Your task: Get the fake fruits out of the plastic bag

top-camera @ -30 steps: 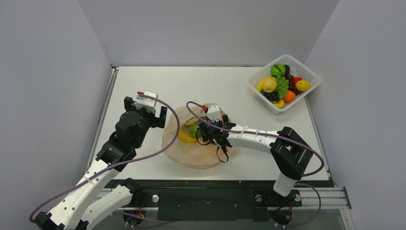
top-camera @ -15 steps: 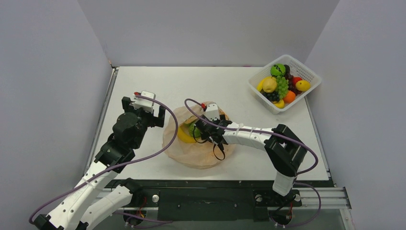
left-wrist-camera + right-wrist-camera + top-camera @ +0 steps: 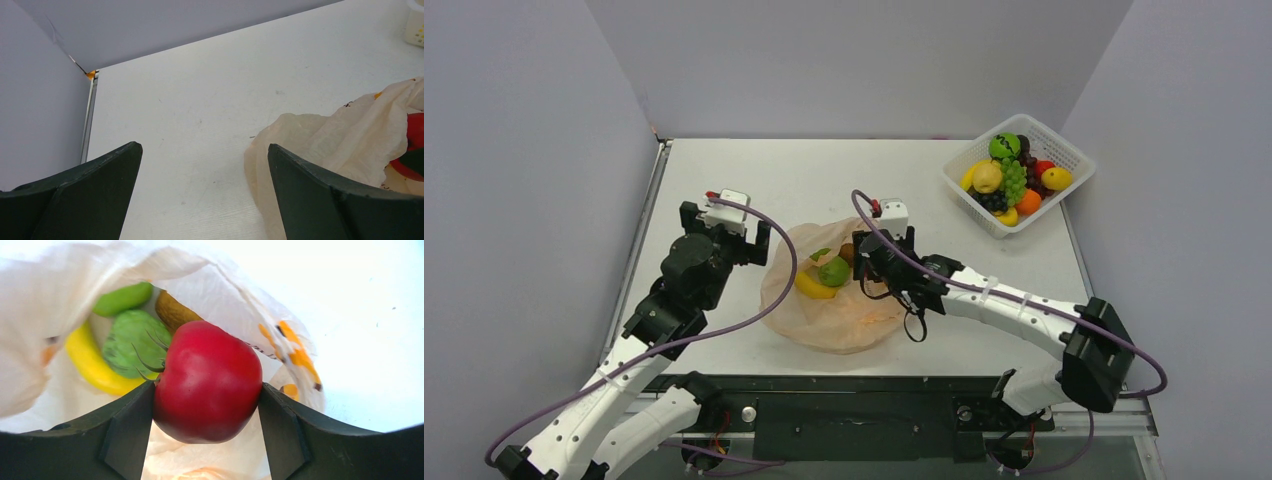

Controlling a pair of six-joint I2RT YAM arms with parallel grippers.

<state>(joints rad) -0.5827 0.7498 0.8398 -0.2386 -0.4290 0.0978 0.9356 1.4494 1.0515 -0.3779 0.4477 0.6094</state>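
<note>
**Red toy tomato gripped at the mouth of a peach plastic bag**

The right pincer (image 3: pixel 206 390) is clamped on a glossy, round red tomato (image 3: pixel 210 371), with a dark finger pressed to each side. It holds the tomato at the open mouth of the thin, crinkled peach plastic bag (image 3: pixel 824 312). Inside the bag lie a curved yellow banana (image 3: pixel 92 367), a ridged green fruit (image 3: pixel 131 342), a smooth green one (image 3: pixel 122 298) and a small brownish one (image 3: pixel 175 312). The left pincer (image 3: pixel 201 146) spreads wide and empty beside the bag's left edge, over the matte white table (image 3: pixel 824 170). At the far right stands a white lattice basket (image 3: pixel 972 207) heaped with fruit.

Lab rig: grey partition walls (image 3: pixel 854 70), white table (image 3: pixel 824 175).
</note>
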